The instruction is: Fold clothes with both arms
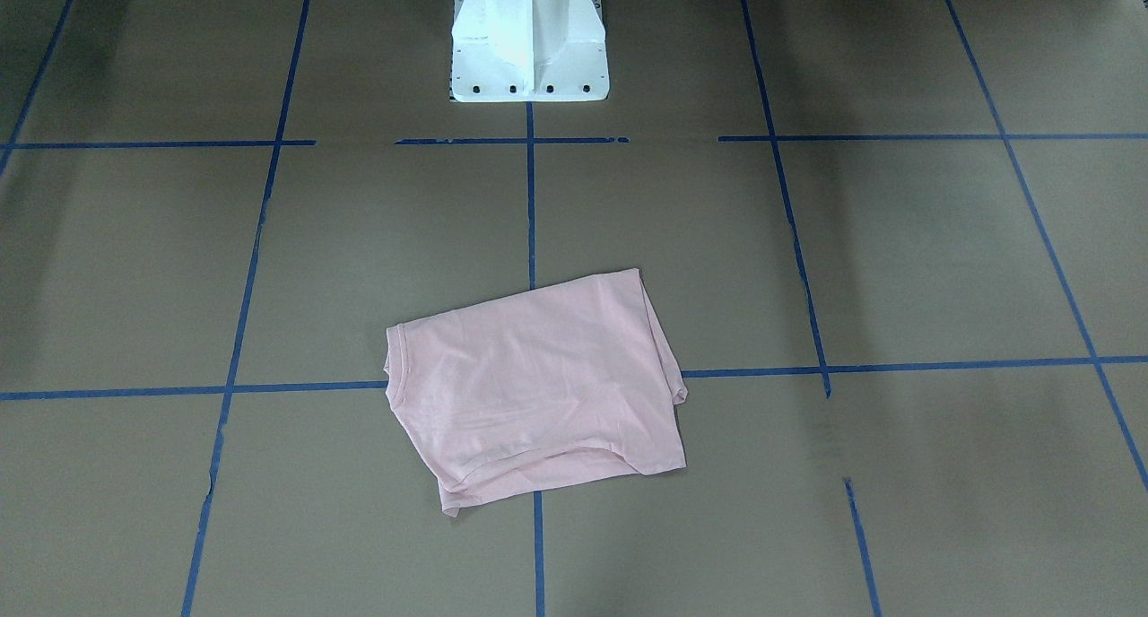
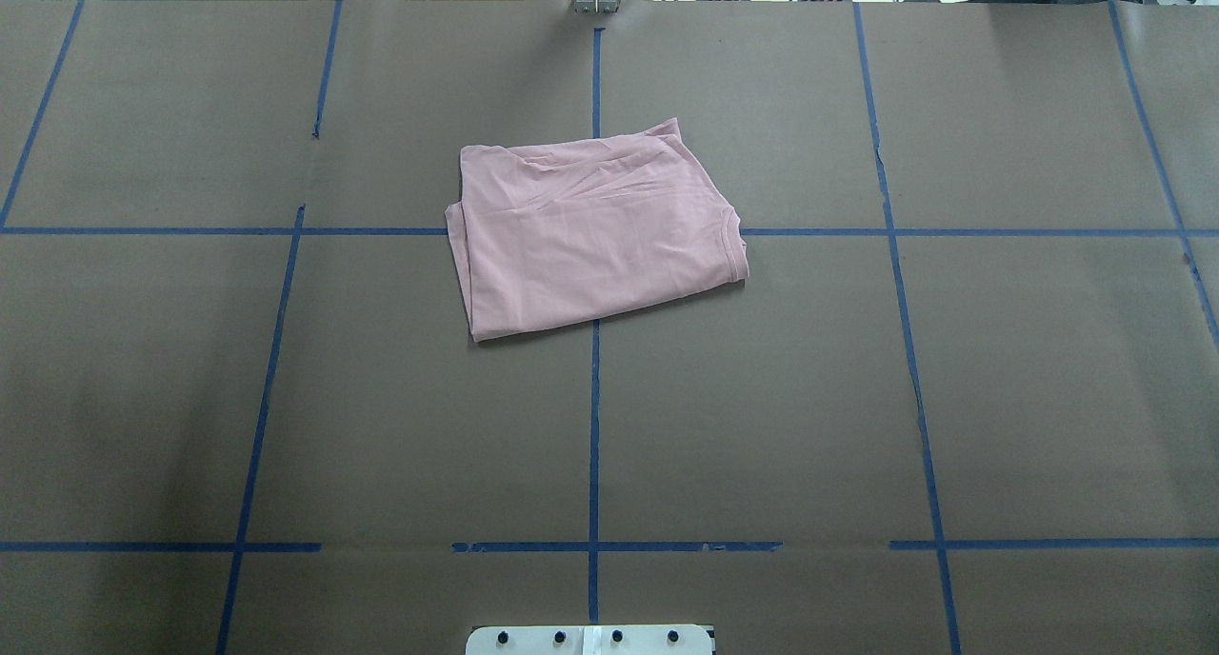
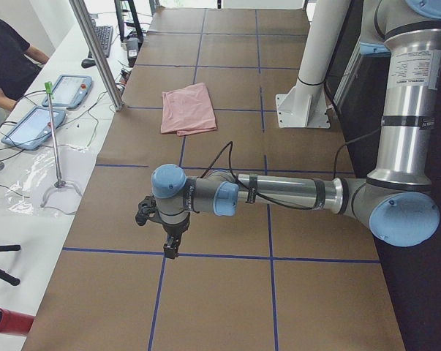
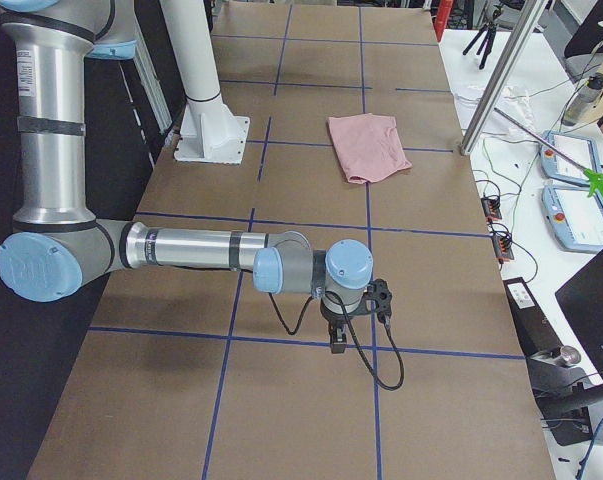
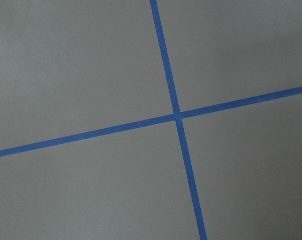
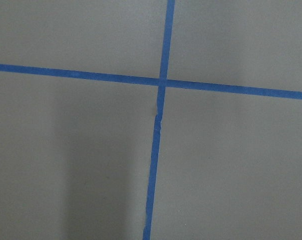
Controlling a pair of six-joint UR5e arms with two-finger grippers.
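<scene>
**Overhead exterior: T-shirt folded near centre, both arms well apart from it**

Overhead exterior view shows the pale pink T-shirt (image 2: 590, 236) lying folded into a rough rectangle just above frame centre, plain side up. It covers a crossing of the blue tape lines (image 2: 594, 426) on the brown table (image 2: 1029, 388). A stitched hem edge faces frame right.

Exterior left view: the left arm (image 3: 279, 191) stretches level across the lower middle of the frame. The left gripper (image 3: 171, 250) points straight down above a tape line, with nothing seen in it. Finger spacing: cannot tell from this view.

Exterior right view: the right arm (image 4: 191, 248) lies level in the same manner. The right gripper (image 4: 337, 340) points down at lower centre, with nothing seen in it. Finger spacing: cannot tell.

Both wrist views show only table surface and one tape crossing.

Front-facing view: the white pedestal (image 1: 529, 34) stands at top centre.

Exterior left view, upper left: a person (image 3: 4, 55) sits near two tablets (image 3: 34, 126).
</scene>
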